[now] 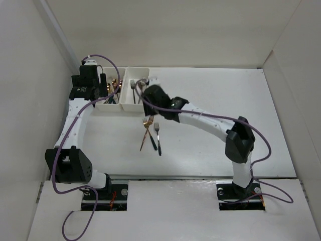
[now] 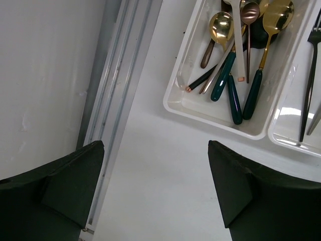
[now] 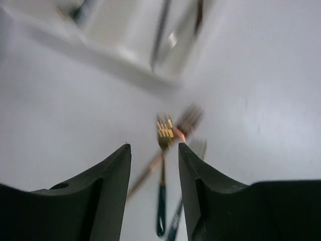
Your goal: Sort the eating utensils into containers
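Three forks lie on the table: a gold one with a dark green handle, a copper one and a silver one with a dark handle. Two white bins stand side by side at the back left. The left bin holds several spoons. The right bin holds forks. My right gripper is open and empty, raised over the loose forks; its view is blurred. My left gripper is open and empty, left of the spoon bin.
White walls close in the table on the left, back and right. A metal rail runs along the left wall close to the left gripper. Purple cables loop around both arms.
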